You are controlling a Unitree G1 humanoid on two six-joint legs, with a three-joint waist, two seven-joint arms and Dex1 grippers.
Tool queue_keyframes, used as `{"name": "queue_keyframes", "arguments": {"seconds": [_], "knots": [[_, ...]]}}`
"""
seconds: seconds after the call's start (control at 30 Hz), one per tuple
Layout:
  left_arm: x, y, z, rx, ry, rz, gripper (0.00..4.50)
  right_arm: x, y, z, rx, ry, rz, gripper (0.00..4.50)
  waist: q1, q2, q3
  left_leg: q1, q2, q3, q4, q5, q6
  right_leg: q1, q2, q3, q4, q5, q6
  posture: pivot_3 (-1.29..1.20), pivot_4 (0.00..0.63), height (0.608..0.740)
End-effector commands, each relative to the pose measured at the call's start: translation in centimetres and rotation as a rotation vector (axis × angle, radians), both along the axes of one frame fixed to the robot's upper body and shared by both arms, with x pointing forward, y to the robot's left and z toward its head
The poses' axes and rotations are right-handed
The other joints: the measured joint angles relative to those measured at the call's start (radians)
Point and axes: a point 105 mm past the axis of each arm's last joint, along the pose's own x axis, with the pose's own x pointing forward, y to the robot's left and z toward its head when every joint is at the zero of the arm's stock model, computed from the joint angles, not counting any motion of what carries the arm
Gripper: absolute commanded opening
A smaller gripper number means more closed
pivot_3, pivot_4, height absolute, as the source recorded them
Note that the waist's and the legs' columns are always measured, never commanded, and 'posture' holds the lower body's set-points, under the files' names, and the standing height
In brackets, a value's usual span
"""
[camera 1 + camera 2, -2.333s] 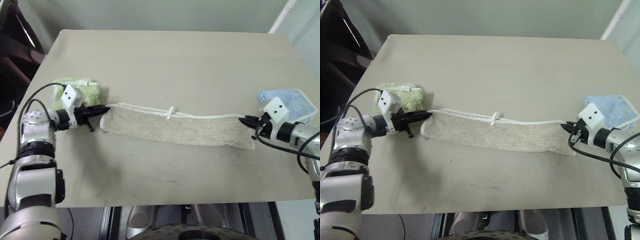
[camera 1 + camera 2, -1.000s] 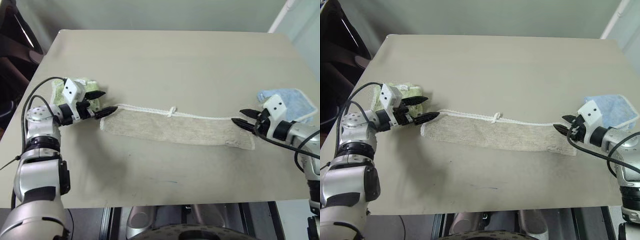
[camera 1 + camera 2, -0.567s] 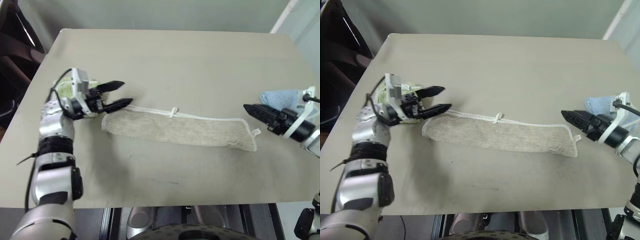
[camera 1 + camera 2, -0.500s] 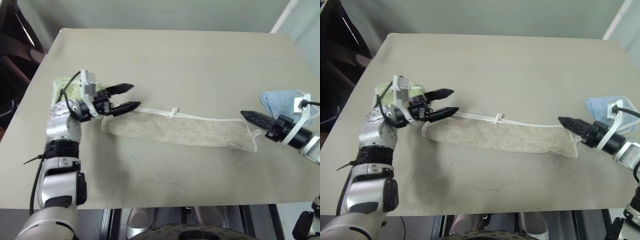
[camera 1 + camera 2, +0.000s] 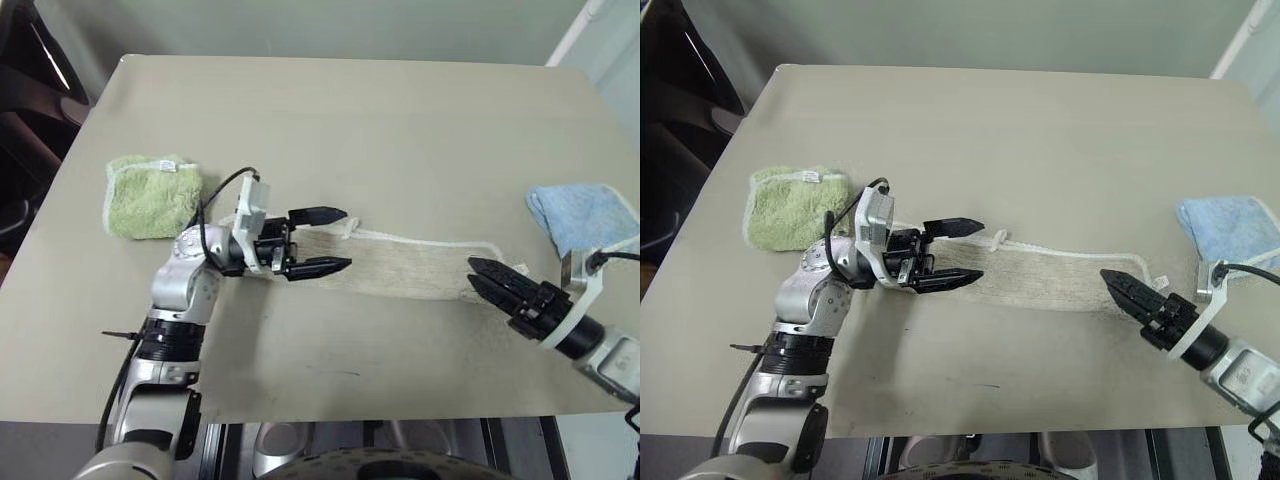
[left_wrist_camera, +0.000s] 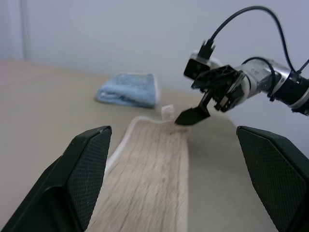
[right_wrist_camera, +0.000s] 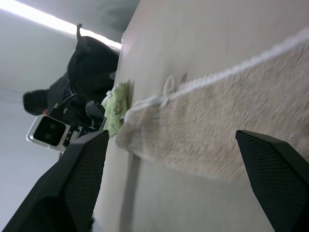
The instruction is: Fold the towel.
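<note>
Left end effector (image 5: 322,240): fingers spread wide, holding nothing. It hangs over the left end of the towel, pointing along its length toward the right. Whether the lower fingertip touches the cloth cannot be told.
Right end effector (image 5: 490,279): fingers apart, nothing between them. From the head views the two fingers nearly overlap, so the gap is hard to judge there; the right wrist view shows them set wide. It sits at the towel's right end, tips over or just beside the cloth edge; contact cannot be told.
Towel (image 5: 415,268): beige, lying flat on the bench (image 5: 340,130) as a long narrow strip running left to right, white stitched edging along the far side with a small loop (image 5: 351,227) near the left end effector, and a small white tag (image 5: 1159,283) at the right end.
Hidden: the towel's left end is covered by the left end effector and its wrist; its right corner is partly behind the right fingers.
Green towel (image 5: 150,194): folded, on the bench left of the strip, apart from it.
Blue towel (image 5: 584,214): folded, at the bench's right edge, partly cut off by the frame.
</note>
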Motion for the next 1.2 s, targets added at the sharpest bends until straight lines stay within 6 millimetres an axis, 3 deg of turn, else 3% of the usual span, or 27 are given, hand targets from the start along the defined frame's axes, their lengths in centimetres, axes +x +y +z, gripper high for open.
{"name": "queue_keyframes", "arguments": {"seconds": [0.03,0.27,0.5,0.8,1.0,1.2], "knots": [[-0.9,-0.6,-0.7,0.071,0.049,-0.021,4.50,-0.6,0.2,0.6,0.004,-0.014,-0.025,4.45,-0.001,0.000,0.000,0.000,0.000,0.000,0.000,-0.001,0.000,0.000,0.000,0.000,0.000,0.000,0.000,0.00,0.150,0.733],[-1.5,-0.9,-1.8,0.177,0.065,-0.034,4.50,-2.6,-0.2,-0.7,0.039,0.045,-0.077,4.45,0.003,0.000,0.000,0.000,0.000,0.000,0.001,-0.003,0.000,0.000,0.000,0.000,-0.001,-0.002,-0.008,0.00,0.150,0.733],[-1.2,0.1,-2.9,0.324,0.101,0.001,4.50,-2.4,-1.1,-2.0,0.038,0.113,-0.132,4.45,-0.002,0.000,0.000,0.001,0.000,0.000,0.001,-0.004,-0.001,-0.001,0.000,0.000,-0.001,-0.001,-0.008,0.00,0.150,0.733],[-0.3,0.5,-2.0,0.328,0.042,0.036,4.50,0.1,-2.3,-3.3,0.048,0.177,-0.226,4.45,-0.002,0.000,0.000,0.001,-0.001,0.000,0.001,-0.004,-0.001,-0.001,-0.001,0.000,-0.001,0.004,-0.015,0.00,0.150,0.733],[-0.1,1.1,-2.0,0.329,0.034,0.063,4.50,-0.3,-2.7,-4.5,0.045,0.239,-0.246,4.45,0.000,0.000,0.000,0.001,0.000,-0.001,0.000,-0.005,-0.001,-0.001,-0.001,-0.001,-0.001,0.006,-0.008,0.00,0.150,0.733],[0.3,1.5,-2.1,0.329,0.030,0.086,4.50,-1.6,-2.3,-3.6,0.044,0.195,-0.178,4.45,0.001,0.000,0.000,0.000,-0.001,0.000,0.000,-0.006,-0.001,-0.001,-0.002,-0.001,-0.001,0.004,-0.010,0.00,0.150,0.733]]}}
